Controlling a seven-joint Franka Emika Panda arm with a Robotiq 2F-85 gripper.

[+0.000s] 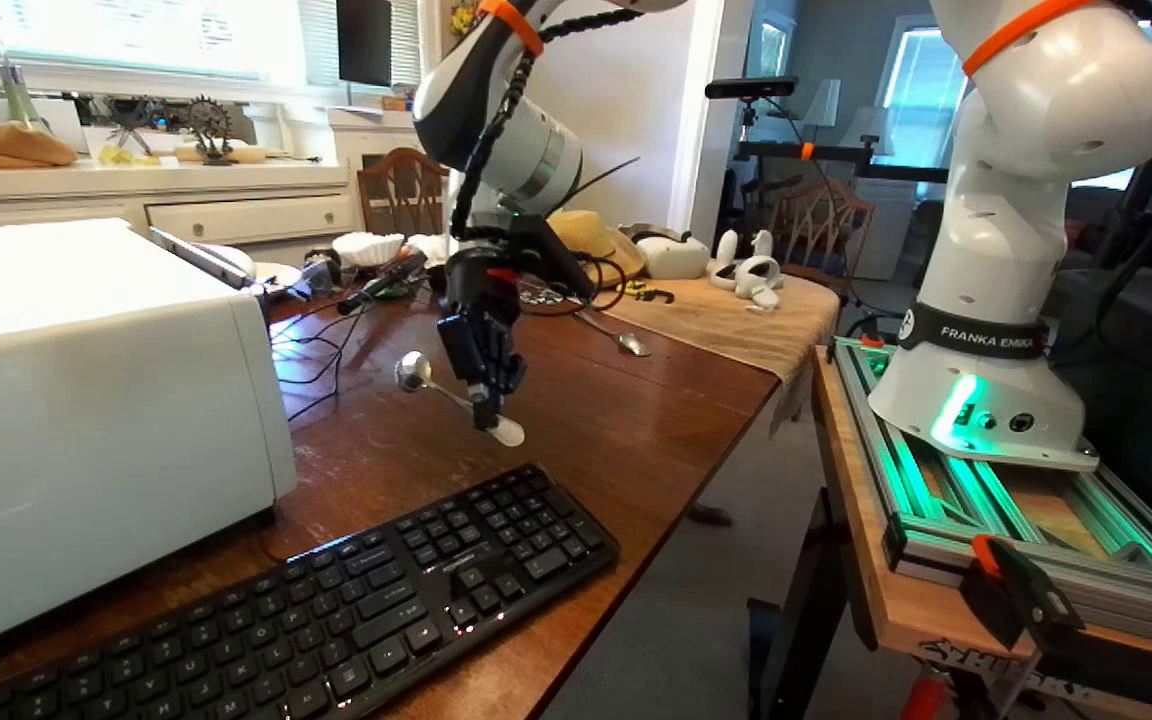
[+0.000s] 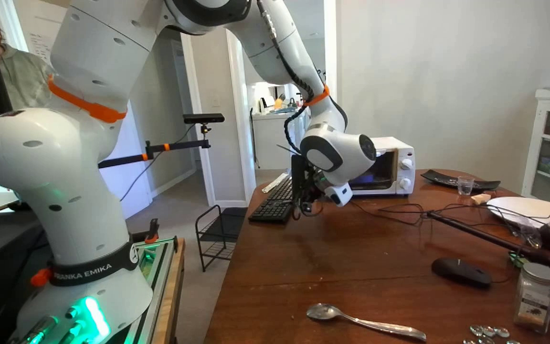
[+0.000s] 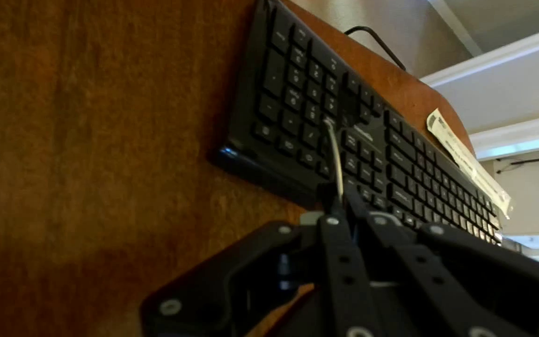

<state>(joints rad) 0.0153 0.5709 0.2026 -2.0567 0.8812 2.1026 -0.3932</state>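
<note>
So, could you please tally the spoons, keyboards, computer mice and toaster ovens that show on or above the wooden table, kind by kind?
Spoons: 2 (one in the gripper; the loose spoon lies on the table)
Keyboard: 1
Computer mouse: 1
Toaster oven: 1
Total: 5

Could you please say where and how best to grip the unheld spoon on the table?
Probably the middle of its slender handle, from above, the fingers, once free of the held spoon, closing across the handle: it lies uncovered on the table, whereas the bowl is broader and rounded.
</note>
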